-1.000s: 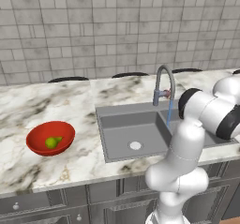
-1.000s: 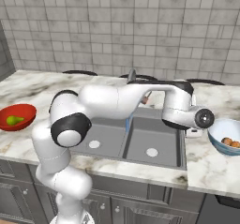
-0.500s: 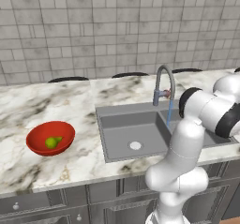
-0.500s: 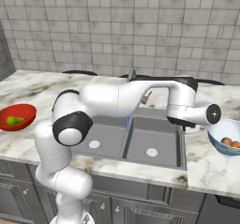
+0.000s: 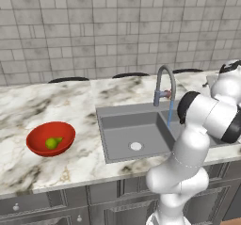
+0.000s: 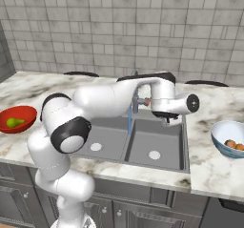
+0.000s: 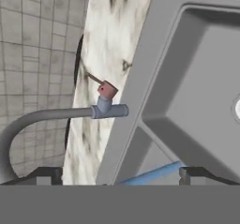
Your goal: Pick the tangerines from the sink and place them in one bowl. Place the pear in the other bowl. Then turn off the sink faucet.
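Two tangerines point(image 6: 233, 145) lie in the pale bluish-white bowl point(image 6: 224, 132) on the counter at the right. The pear point(image 5: 52, 143) point(image 6: 14, 122) rests in the red bowl point(image 5: 37, 135) point(image 6: 24, 112) at the left. No fruit lies in the grey sink point(image 5: 132, 130) point(image 6: 159, 139) point(image 7: 197, 78). The faucet point(image 5: 164, 83) point(image 7: 47, 116) runs a thin blue stream point(image 5: 169, 115) point(image 6: 129, 118) into the basin. My gripper point(image 6: 171, 119) point(image 7: 121, 178) hangs open and empty over the right basin, just right of the spout. The faucet's small handle point(image 7: 105, 89) lies ahead of the fingertips.
The marble counter point(image 5: 28, 106) runs on both sides of the sink, with a tiled wall behind. Two basins each have a white drain point(image 6: 96, 147). My white arm stretches across the front of the faucet in the right base view.
The hand has swung left, away from the pale bowl and over the right basin toward the faucet. The jaws stayed open. Fruit and bowls have not moved.
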